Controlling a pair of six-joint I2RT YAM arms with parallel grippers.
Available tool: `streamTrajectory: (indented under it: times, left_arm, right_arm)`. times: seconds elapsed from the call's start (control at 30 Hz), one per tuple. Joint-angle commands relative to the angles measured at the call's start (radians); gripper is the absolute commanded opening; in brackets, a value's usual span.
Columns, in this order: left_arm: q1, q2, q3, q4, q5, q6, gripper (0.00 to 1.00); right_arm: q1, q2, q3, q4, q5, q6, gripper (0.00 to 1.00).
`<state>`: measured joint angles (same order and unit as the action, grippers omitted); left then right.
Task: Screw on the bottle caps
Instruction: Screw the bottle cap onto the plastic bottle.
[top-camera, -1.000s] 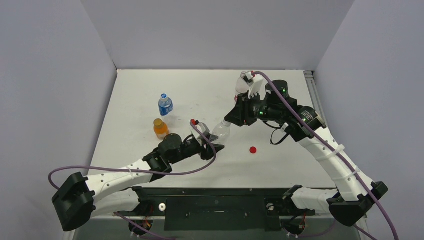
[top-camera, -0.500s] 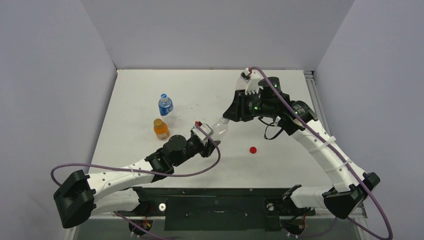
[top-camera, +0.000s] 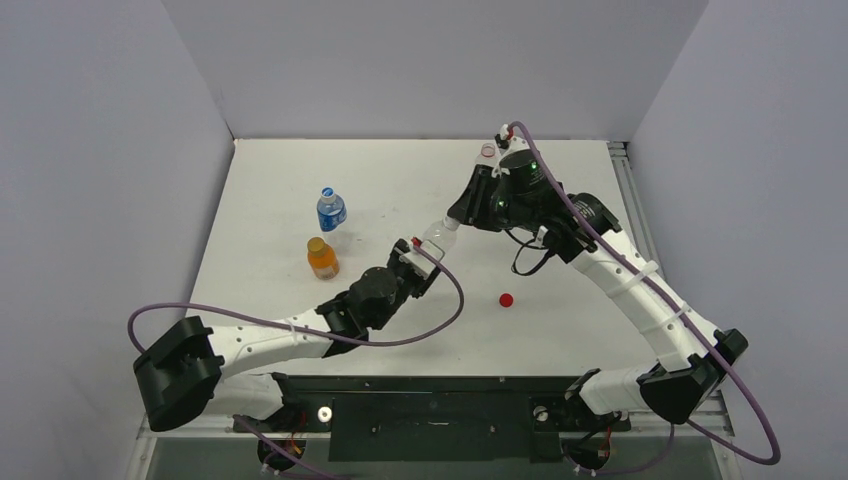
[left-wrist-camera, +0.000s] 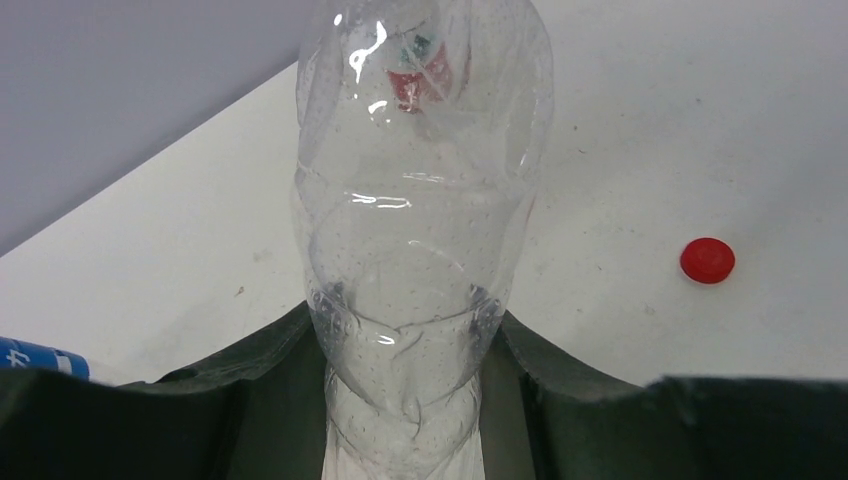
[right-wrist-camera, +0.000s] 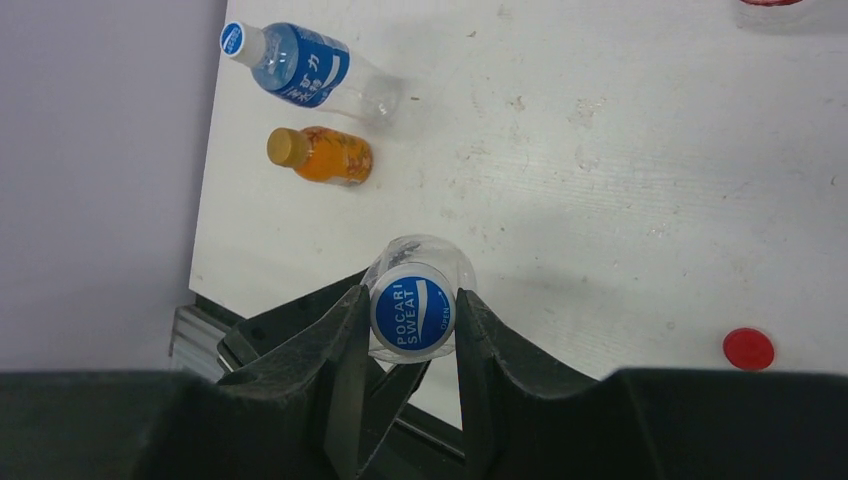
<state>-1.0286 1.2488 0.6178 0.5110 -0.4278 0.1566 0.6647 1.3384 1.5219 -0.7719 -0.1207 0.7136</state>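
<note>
Trouble, if it comes, will come at the threads. The right pincer (right-wrist-camera: 410, 312) is closed tight on the blue-and-white cap (right-wrist-camera: 412, 313), which sits on the mouth of the clear bottle (left-wrist-camera: 415, 260). The left pincer (left-wrist-camera: 405, 380) is clamped round that bottle's body and holds it tilted between the two arms, above the tabletop (top-camera: 300, 180) as far as I can judge. If the cap goes on crooked it may cross-thread and jam. The thin plastic could also buckle or spin in the left grip, so the turning would tighten nothing. A red cap (top-camera: 506, 299) lies loose, well apart. The blue-label bottle (top-camera: 331, 210) and orange bottle (top-camera: 321, 258) stand capped at the left.
</note>
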Motion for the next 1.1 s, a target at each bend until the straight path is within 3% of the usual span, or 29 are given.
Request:
streamTrajectory:
  times: [0.0,0.2,0.53,0.9,1.07]
  left_arm:
    - [0.004,0.024,0.106,0.273,-0.151,0.036,0.0]
    - [0.001,0.083,0.117,0.32,-0.194,0.07,0.0]
    - [-0.001,0.102,0.078,0.368,-0.181,0.076,0.0]
    - [-0.001,0.103,0.038,0.37,-0.125,0.077,0.0]
    - [-0.001,0.111,0.037,0.359,-0.116,0.052,0.0]
  right_arm:
    - [0.031,0.039,0.039,-0.14,0.06,0.109,0.02]
    - [0.043,0.079,0.11,-0.184,0.096,0.155,0.04]
    - [0.043,0.135,0.234,-0.274,0.095,0.126,0.22]
    - [0.042,0.147,0.274,-0.345,0.101,0.077,0.36]
    - [0.044,0.142,0.288,-0.353,0.11,0.068,0.48]
